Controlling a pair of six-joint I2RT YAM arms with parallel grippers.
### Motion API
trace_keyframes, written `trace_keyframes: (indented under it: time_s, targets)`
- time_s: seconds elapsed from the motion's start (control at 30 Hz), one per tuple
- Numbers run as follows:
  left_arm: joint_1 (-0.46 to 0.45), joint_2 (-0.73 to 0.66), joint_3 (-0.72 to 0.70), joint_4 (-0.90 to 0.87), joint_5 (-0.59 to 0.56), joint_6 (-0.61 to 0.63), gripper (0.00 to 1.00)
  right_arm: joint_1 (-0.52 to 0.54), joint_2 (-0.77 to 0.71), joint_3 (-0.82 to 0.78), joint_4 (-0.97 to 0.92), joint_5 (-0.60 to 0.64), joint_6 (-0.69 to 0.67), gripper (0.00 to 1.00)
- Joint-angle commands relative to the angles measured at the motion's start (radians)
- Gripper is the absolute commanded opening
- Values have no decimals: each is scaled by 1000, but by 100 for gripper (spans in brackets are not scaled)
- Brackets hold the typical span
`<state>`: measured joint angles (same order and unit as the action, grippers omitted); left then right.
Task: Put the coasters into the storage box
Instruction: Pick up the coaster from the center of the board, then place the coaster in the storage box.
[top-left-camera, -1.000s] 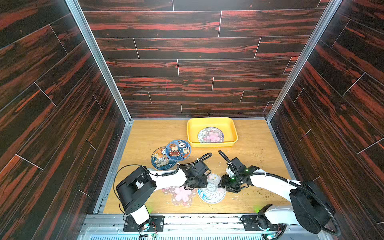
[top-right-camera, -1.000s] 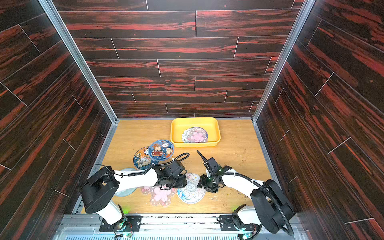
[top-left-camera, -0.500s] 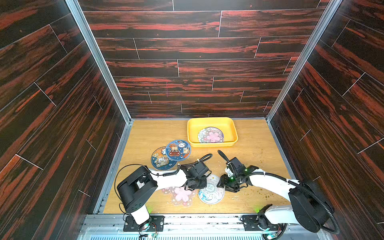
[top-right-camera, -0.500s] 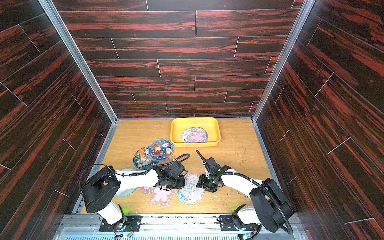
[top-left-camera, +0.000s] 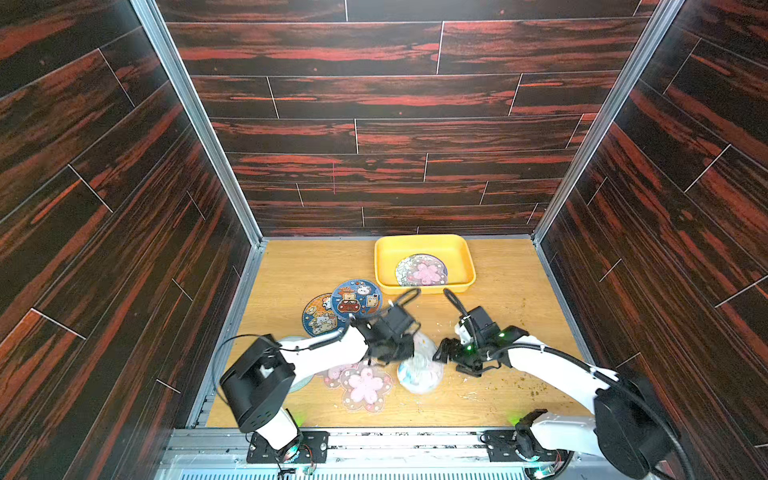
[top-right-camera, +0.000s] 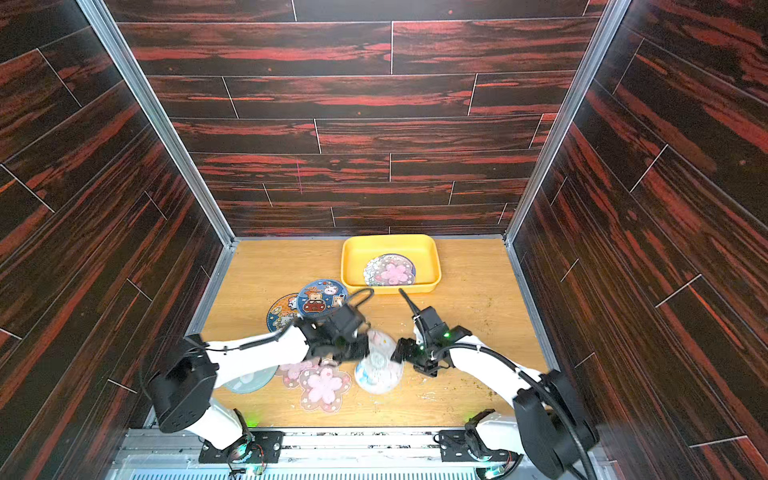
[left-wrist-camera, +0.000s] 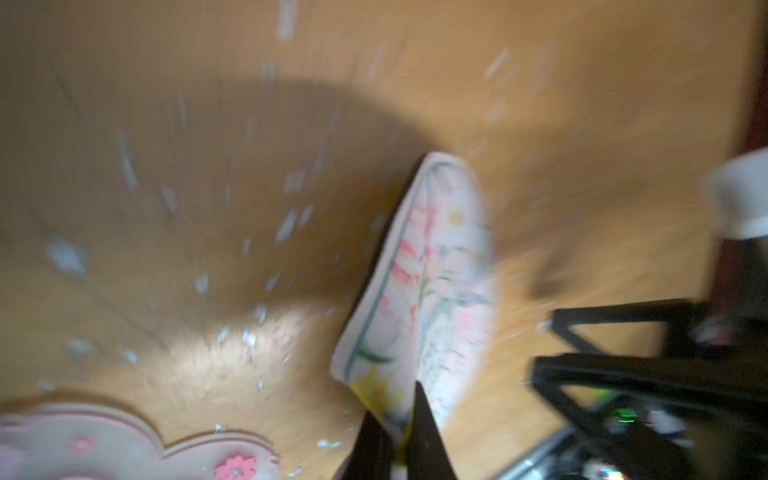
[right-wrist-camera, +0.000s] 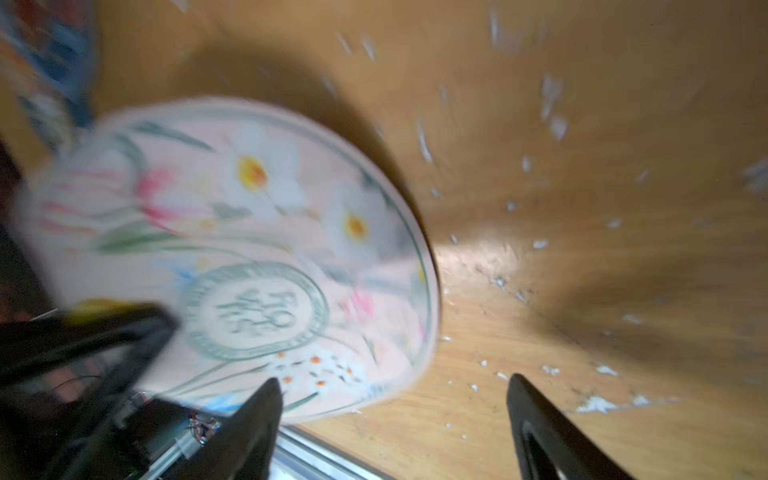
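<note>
Dark red-grained panels close round a pale wooden tabletop, where the left claw grips a floral coaster.

Left claw is pinched tight on the floral coaster's rim and holds it tilted up on edge, off the tabletop. Right claw stands wide apart with nothing in it, one finger just beside the floral coaster's edge. Near the back wall, well apart from both claws, sits the yellow storage box, with a pink blossom coaster inside on top of a round one. Two blue cartoon coasters overlap to the left of the box. Pink blossom-shaped coasters lie flat near the front edge.
</note>
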<state>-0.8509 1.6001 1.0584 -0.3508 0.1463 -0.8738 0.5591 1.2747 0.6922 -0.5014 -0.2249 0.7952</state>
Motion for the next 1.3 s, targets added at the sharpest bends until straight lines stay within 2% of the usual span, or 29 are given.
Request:
trace_keyframes:
  time_s: [0.0,0.2,0.37,0.63,0.97,1.07,1.27]
  targets:
    - [39,-46,110,-76,7,80,0,-19,-47,46,-60,10,-18,90]
    - [105,15,332,-121,20,182,0,-39,-86,76,-65,-4,-4,92]
    - [172,143,544,-129,58,232,0,-45,-103,90,-60,-7,11,92]
    - [237,409,887,-132,85,279,0,-66,-116,125,-73,-1,14,92]
    - [297,793,1404,-196,152,267,0,-95,-106,128,-60,1,23,92]
    - [323,851,1404,-141,158,219,0,-103,-97,136,-58,2,24,93]
    - [363,925,1385,-128,167,205,0,-113,-81,153,-66,6,25,93]
